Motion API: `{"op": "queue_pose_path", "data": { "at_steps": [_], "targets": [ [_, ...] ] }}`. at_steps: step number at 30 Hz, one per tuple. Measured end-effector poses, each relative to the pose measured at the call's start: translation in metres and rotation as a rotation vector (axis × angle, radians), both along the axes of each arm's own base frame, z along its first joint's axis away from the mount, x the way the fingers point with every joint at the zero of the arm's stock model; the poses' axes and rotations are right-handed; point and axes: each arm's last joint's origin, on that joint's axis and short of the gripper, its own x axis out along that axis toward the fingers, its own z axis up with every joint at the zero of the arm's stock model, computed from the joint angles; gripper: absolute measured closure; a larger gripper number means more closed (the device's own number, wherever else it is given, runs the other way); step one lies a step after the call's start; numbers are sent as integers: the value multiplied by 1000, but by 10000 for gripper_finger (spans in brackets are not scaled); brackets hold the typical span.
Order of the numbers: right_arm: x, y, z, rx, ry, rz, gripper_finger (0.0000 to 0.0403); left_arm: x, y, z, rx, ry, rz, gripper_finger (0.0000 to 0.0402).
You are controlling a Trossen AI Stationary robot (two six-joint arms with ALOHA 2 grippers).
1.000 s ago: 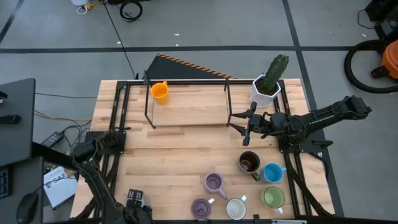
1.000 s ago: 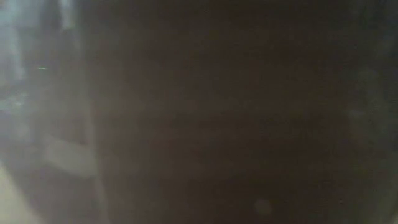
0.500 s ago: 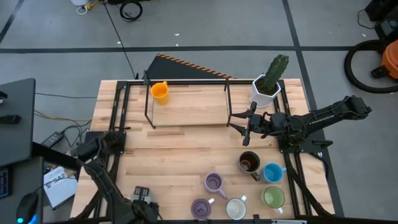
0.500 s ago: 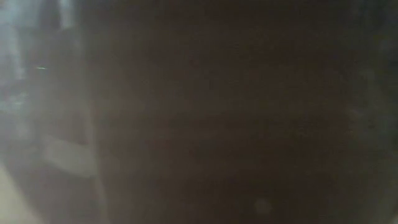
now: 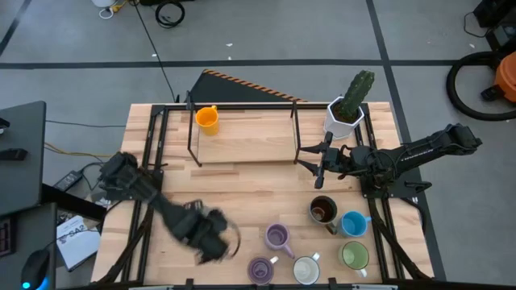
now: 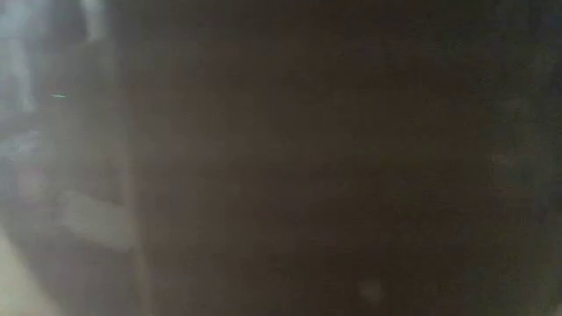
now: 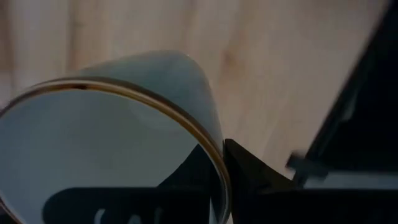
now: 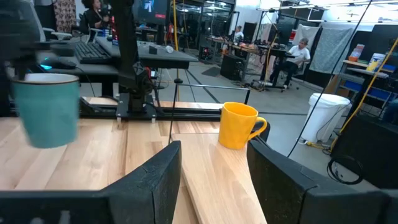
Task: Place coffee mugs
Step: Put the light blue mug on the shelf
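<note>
The wooden surface (image 5: 242, 185) carries a black metal frame (image 5: 242, 106) along its far side. The white pot with a cactus (image 5: 343, 119) stands at the frame's right end, and the orange mug (image 5: 207, 118) stands upright just beside the frame's left post.

The left pincer (image 5: 216, 242) hangs over the near left-centre of the surface. It is pinching the rim of a pale mug (image 7: 106, 137) with a thin brown line around its lip; one finger is inside the mug and the mug is upright, its mouth toward the wrist camera. The right pincer (image 5: 310, 161) sits near the frame's right post, just beside the cactus pot. Its fingers are spread, with nothing between them.

Six more mugs are grouped at the near right, all upright:
- the brown mug (image 5: 323, 210), with the blue mug (image 5: 353, 224) just beside it
- the green mug (image 5: 353, 256)
- the white mug (image 5: 305, 270)
- one purple mug (image 5: 277, 236), with the other purple mug (image 5: 260, 270) nearer the edge

A white sheet (image 5: 72, 235) left of the surface bears dark print that includes the letters "SA". The low view is a dark blur.
</note>
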Motion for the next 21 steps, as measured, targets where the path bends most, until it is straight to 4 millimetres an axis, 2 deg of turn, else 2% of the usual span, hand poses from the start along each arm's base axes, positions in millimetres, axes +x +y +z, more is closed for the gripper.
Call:
{"op": "queue_pose_path", "data": {
  "at_steps": [5,11,16,21],
  "targets": [
    [0,0,-1,0,10,1,213,27,64,8,-39,8,225,366],
    [0,0,-3,14,23,0,213,49,135,7,-48,-4,330,364],
    [0,0,-3,19,21,2,213,49,186,7,-17,34,389,366],
    [0,1,-3,22,21,21,213,46,224,7,-13,46,472,366]
  ]
}}
